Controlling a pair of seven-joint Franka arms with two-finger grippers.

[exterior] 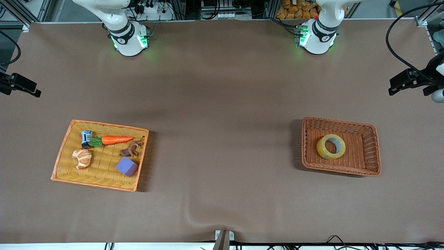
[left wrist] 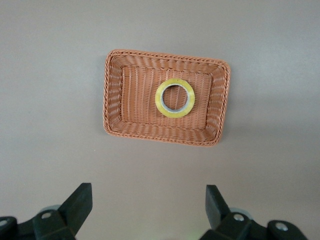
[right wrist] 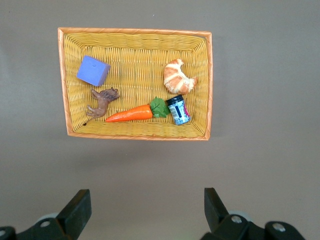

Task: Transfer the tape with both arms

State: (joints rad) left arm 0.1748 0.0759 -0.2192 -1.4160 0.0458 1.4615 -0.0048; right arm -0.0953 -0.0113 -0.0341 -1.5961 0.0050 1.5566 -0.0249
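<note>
The tape [exterior: 331,146] is a yellowish ring with a grey-white core, lying flat in a brown wicker basket [exterior: 340,121] toward the left arm's end of the table. In the left wrist view the tape [left wrist: 174,98] lies in that basket [left wrist: 112,100], far below my left gripper [left wrist: 148,192], which is open and empty, high above the bare table. My right gripper [right wrist: 147,197] is also open and empty, high above the table beside a yellow basket [right wrist: 135,31]. The arm bases and grippers show in the front view, the left [exterior: 317,34] and the right [exterior: 126,34].
The yellow basket [exterior: 69,132] toward the right arm's end holds a toy croissant [exterior: 82,158], carrot [exterior: 116,139], brown toy animal [exterior: 131,149], purple cube [exterior: 127,166] and small can [exterior: 86,138]. My black grippers jut in at both table ends [exterior: 20,85] [exterior: 409,80].
</note>
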